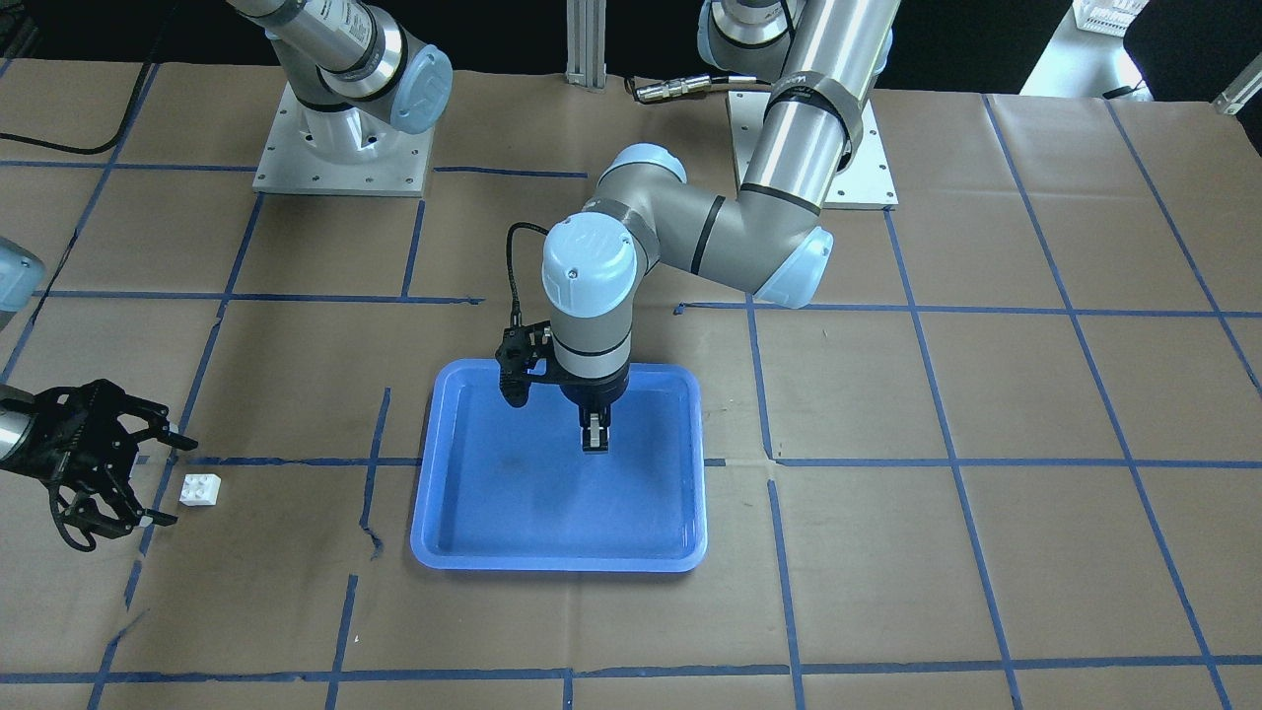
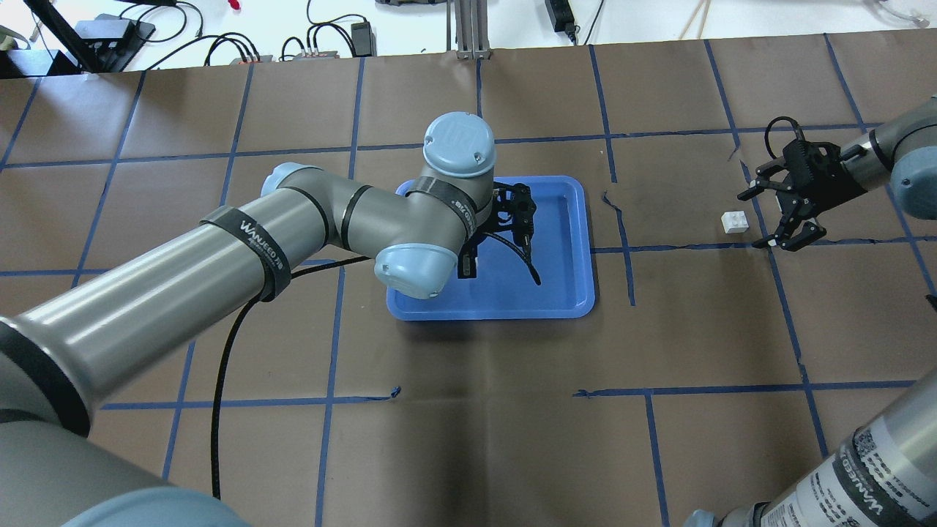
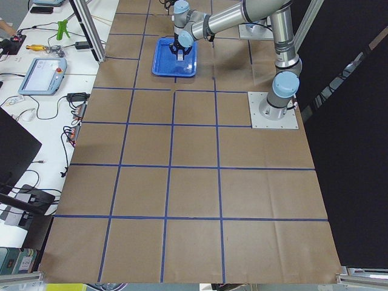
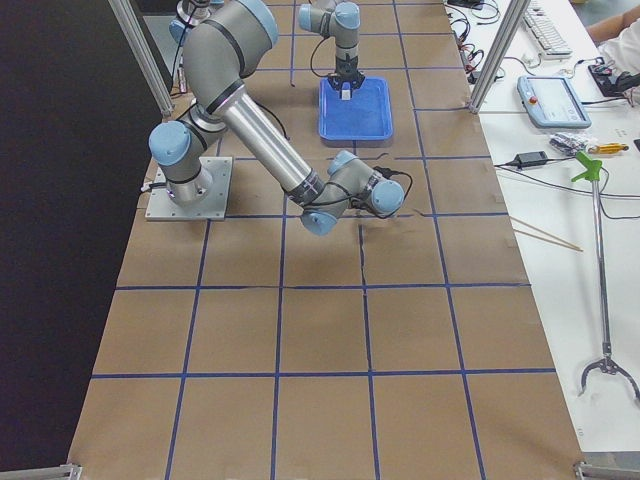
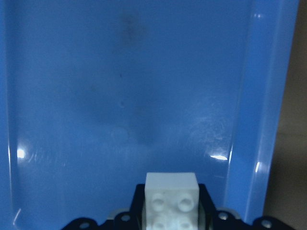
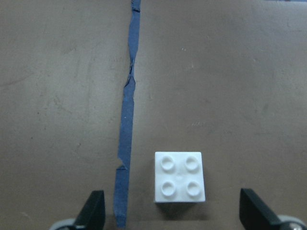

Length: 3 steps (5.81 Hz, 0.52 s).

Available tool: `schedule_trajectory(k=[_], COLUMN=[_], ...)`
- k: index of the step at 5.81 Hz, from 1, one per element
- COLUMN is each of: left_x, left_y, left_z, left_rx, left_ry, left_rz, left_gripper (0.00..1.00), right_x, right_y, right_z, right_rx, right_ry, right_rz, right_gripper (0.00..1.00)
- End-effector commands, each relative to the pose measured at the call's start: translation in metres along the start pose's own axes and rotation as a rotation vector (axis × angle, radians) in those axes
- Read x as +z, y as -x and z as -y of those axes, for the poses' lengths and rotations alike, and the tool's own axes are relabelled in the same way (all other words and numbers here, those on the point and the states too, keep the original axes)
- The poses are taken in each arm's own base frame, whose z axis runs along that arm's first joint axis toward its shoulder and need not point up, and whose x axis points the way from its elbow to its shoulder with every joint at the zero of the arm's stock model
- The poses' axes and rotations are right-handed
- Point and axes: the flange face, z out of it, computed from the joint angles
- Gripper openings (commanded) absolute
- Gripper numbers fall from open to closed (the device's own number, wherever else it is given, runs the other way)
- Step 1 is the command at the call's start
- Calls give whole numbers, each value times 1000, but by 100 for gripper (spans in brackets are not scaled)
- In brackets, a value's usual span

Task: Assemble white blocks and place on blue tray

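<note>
One white block lies studs up on the brown table, also in the overhead view and the right wrist view. My right gripper is open just beside it, with a finger to each side of it and not touching it. My left gripper is shut on the other white block and holds it over the blue tray, inside the rim. The tray also shows in the overhead view and the left wrist view.
Blue tape lines form a grid on the brown paper table. A torn strip of tape runs just left of the loose block. Both arm bases stand at the far side. A black cable hangs from the left arm.
</note>
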Motion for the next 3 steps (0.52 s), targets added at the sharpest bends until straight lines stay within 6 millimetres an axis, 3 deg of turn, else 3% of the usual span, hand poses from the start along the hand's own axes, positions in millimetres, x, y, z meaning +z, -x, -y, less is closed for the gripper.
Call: schedule_trajectory(k=[1,2,3], left_x=[18,13,7], left_y=[2,4,2], left_z=[4,5,4], left_rx=[8,9,10], left_ry=[-2,-9,-11], left_rz=[14,25,31], left_gripper=[0,2,19], right_x=[4,4,3], right_y=[-2,-2,-3], right_z=[4,4,4], right_rx=[-2,-1,-7], right_ry=[-31,-41,-38], right_rz=[-13,-16,-20], right_gripper=[98,83,64])
